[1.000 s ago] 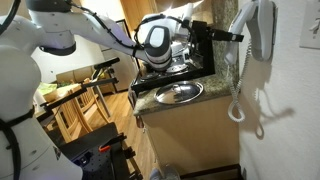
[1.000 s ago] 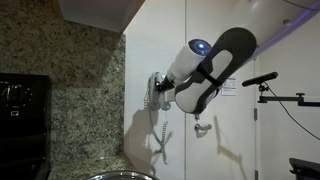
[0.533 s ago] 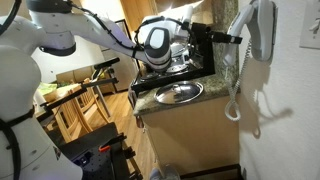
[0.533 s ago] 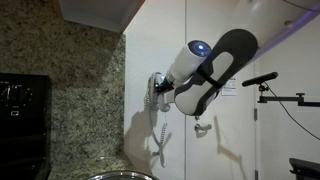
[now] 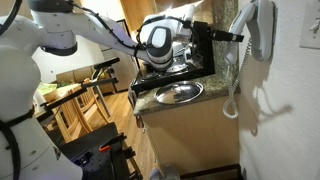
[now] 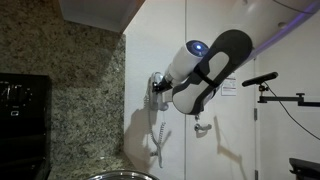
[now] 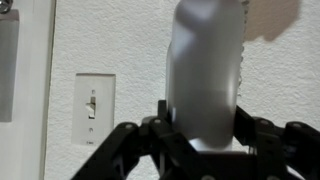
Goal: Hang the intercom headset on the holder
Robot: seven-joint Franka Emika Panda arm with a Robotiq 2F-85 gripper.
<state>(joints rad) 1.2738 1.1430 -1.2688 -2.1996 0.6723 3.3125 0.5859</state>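
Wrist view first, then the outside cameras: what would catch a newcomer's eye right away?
In the wrist view, the light-grey intercom headset fills the centre, clamped in the gripper, with a white switch plate on the wall beside it. In an exterior view, its white coiled cord hangs down the wall.

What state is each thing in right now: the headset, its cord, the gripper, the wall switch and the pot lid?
intercom headset: tilted, off its wall base, gripped.
coiled cord: hanging loose down the wall.
gripper: shut on the intercom headset.
switch plate: toggle position too blurred to tell.
steel pot lid: lying on the counter.
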